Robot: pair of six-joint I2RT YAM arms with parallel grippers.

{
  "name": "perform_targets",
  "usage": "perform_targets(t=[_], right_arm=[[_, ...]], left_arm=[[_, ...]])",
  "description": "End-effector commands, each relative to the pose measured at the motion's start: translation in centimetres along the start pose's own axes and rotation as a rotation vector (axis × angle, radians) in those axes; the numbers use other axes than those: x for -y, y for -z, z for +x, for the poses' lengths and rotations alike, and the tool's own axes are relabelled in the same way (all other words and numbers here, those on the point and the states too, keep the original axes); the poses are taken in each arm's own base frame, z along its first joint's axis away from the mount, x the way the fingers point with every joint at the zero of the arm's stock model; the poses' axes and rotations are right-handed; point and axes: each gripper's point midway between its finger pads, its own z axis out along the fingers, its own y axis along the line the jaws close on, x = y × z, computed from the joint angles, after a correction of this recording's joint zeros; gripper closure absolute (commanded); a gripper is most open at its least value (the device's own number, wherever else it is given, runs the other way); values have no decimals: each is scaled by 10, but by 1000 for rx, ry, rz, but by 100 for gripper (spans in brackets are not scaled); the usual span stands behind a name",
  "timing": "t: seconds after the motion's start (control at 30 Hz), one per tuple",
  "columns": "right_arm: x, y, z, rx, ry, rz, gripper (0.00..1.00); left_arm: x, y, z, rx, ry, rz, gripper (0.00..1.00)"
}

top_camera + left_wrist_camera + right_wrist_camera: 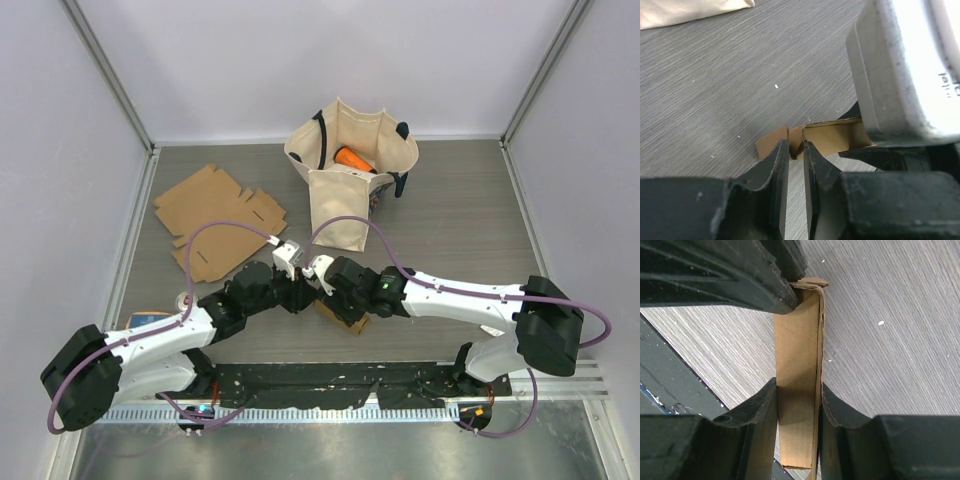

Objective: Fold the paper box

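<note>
1. Left hand (796,147): the two dark fingers (775,165) stand almost together, with only a thin slit between them. They are not yet closed on a folded edge at one end of the box (832,137).
2. Right hand (797,385): closed on the box, one finger (762,410) pressing each long side, with the cardboard filling the gap between them.
3. Box: a small, narrow piece of brown cardboard, partly folded. It runs from between the right fingers straight out to the left hand's fingertips, but it is held only by the right hand. It sits low over the surface (470,220); whether it touches cannot be told.
4. A short flap (771,144) sticks out just beside the left hand's outer finger.
5. The two hands meet tip to tip. The right wrist's grey camera (910,70) hangs close above the box, just beyond the left fingertips.
6. Bag (350,190): a cream tote standing open, well beyond both hands, with an orange item (352,158) inside.
7. Flat cardboard (215,215): unfolded sheets lying on the surface, beyond the left hand and off to its left, well apart from the box.
8. Purple cables (215,235) loop up over each arm behind the hands.
</note>
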Motion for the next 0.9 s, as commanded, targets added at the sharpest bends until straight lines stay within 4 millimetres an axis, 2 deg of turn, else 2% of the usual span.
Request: perform_targets(t=[0.0,0.03,0.23,0.43,0.57,0.7,0.87], right_arm=[[-3,7,-33,113,-4,-1,71],[-4,7,-33,115,-1,0,71],[-4,6,-30,105,5,0,71],[-5,5,-27,95,7,-2,71],[-6,4,-26,90,10,-9,71],[-8,3,-25,85,14,-22,71],[-9,3,-24,79,15,-26,71]], left_arm=[[2,-1,-4,3,-28,3,79],[3,-2,-6,12,-28,7,74],[2,-3,-19,54,-29,-12,61],[1,1,-34,102,-42,-41,54],[5,4,-41,126,-50,-22,54],[15,3,-46,151,-54,28,59],[24,0,-48,154,-51,77,58]])
